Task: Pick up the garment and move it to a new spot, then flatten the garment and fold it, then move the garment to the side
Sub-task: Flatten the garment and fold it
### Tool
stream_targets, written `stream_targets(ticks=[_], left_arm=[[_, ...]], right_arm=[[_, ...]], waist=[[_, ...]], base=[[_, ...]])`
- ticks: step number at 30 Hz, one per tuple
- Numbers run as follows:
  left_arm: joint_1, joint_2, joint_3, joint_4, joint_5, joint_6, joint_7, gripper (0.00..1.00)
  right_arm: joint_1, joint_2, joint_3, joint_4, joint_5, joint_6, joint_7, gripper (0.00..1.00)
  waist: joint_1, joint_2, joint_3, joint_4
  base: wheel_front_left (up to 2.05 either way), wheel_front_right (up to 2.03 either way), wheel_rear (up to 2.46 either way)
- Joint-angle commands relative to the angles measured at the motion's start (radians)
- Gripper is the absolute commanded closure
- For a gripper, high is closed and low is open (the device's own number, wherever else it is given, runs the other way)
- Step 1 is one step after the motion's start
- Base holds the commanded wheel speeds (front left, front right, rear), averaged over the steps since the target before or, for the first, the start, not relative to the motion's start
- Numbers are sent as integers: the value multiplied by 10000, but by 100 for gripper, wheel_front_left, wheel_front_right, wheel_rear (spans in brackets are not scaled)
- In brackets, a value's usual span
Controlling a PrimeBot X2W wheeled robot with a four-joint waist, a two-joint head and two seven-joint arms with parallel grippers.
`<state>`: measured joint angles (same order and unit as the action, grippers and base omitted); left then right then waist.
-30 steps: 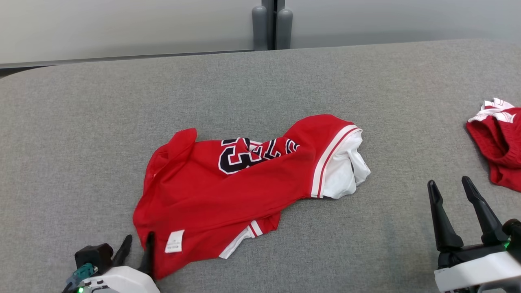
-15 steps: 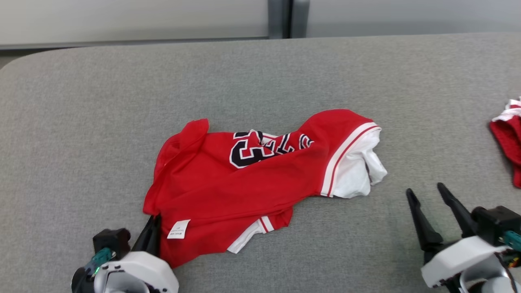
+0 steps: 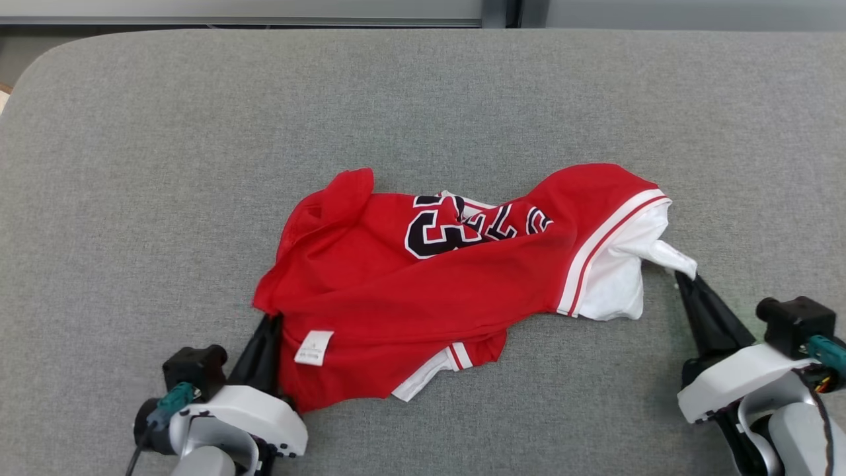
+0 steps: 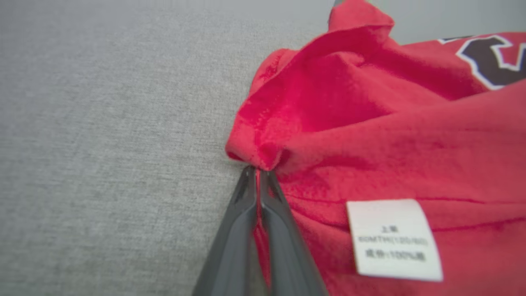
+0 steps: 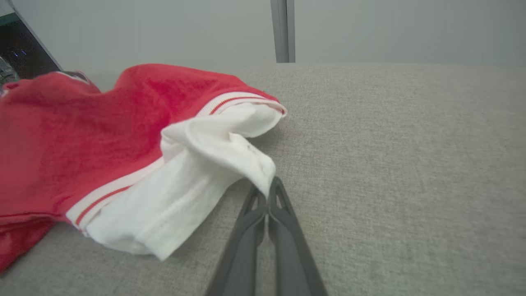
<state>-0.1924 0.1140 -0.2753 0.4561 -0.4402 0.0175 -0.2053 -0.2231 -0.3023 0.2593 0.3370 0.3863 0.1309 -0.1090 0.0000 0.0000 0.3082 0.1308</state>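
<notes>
The garment (image 3: 423, 284) is a crumpled red jersey with black numbers, striped white trim and a white lining, lying mid-table. My left gripper (image 3: 269, 322) is shut on its red near-left edge beside a white label (image 3: 314, 347); the left wrist view shows the left gripper (image 4: 258, 170) pinching a bunched red fold of the garment (image 4: 370, 135). My right gripper (image 3: 681, 276) is shut on a corner of the white lining at the garment's right end, which the right wrist view confirms: the right gripper (image 5: 269, 191) clamps a white tip of the garment (image 5: 197, 164).
The grey fabric table (image 3: 132, 165) spreads wide around the garment, its rounded far-left corner (image 3: 33, 59) in sight. A pale wall with a grey post (image 5: 282, 31) stands behind the far edge.
Both grippers have closed on the garment, the left on its red edge first, the right on the white corner just now. The head camera has tilted down and turned, so the scene shifted.
</notes>
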Motion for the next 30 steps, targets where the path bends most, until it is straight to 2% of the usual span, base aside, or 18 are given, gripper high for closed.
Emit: stream_targets(ticks=[1,6,11,16,24,27,30], left_arm=[[-139,139,119,-72,32,61,-108,100],[-217,408,532,-1193,220,282,-481,100],[-198,885,774,-3330,687,591,-503,100],[-424,1346,950,-5406,972,880,3,100],[-1143,1771,1235,-7709,1134,1162,827,100],[-1358,1779,1284,-8157,981,1207,1133,100],[-1584,1660,1253,-8127,588,1052,1302,100]], right_arm=[[-27,-111,-102,-113,73,-4,-165,100],[150,-419,-379,-1023,223,-4,-413,100],[-67,-779,-939,-2521,60,-4,-191,100],[-413,-871,-1690,-4127,-234,-4,233,100],[-896,-696,-2880,-6366,-597,-4,1108,100],[-1044,-525,-3243,-6780,-526,-4,1433,100],[-1173,-281,-3416,-6840,-470,-2,1626,100]], waist=[[0,0,-37,-11],[0,0,-370,-165],[0,0,-885,-505],[0,0,-1413,-825],[0,0,-2076,-1203],[0,0,-2126,-1338],[0,0,-2090,-1435]], base=[[0,0,0],[0,0,0],[0,0,0],[0,0,0],[0,0,0],[0,0,0],[0,0,0]])
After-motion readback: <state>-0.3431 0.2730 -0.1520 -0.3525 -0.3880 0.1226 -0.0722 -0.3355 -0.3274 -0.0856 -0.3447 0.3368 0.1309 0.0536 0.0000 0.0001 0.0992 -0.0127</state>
